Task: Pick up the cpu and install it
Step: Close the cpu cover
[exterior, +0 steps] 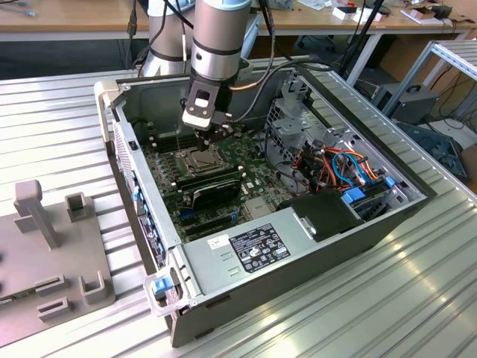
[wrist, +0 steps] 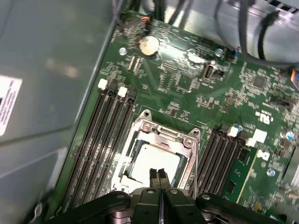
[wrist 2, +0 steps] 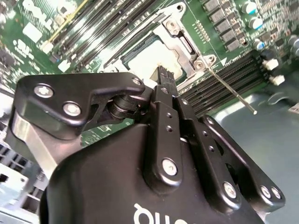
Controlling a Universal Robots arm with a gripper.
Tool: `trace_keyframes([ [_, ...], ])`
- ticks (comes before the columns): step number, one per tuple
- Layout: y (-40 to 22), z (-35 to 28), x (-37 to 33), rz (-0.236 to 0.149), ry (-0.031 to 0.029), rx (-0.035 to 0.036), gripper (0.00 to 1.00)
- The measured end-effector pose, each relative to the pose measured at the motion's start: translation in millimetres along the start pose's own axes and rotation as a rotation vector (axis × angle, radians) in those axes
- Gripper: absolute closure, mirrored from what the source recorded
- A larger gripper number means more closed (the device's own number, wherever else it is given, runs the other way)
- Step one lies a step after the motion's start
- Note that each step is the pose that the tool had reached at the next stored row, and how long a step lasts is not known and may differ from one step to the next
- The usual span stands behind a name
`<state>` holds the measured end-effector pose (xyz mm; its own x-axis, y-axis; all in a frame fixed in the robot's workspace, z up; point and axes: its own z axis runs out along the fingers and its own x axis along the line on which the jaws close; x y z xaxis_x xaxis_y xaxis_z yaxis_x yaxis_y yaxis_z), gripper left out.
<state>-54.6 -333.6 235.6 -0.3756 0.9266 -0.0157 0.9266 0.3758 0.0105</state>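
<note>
Seemingly seated already, the cpu (wrist: pixel 149 161) lies flat in the socket (wrist: pixel 161 132) just under the gripper (wrist: pixel 158 173), pressed together and empty; any push should be straight down, centred and light

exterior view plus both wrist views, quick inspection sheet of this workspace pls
surface: ribbed metal table carrying an open computer case
job's things: cpu lies flat inside the socket frame
clutter: grey fixture block on the table at the exterior view's left
grippers: gripper shut, nothing between its fingers, directly over the cpu; contact cannot be told
cables: orange and blue wires inside the case; black cable along the arm
surroundings: wooden desks behind
</note>
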Motion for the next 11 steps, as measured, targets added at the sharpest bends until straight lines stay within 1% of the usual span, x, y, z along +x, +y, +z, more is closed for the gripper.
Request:
trace_keyframes([
  [1,0.0,0.1,0.0,-0.028,0.0003,-0.0004,0.89],
  [7,0.0,0.3,0.0,-0.154,0.0016,-0.0024,0.89],
  [11,0.0,0.3,0.0,-0.227,0.0024,-0.0036,0.89],
])
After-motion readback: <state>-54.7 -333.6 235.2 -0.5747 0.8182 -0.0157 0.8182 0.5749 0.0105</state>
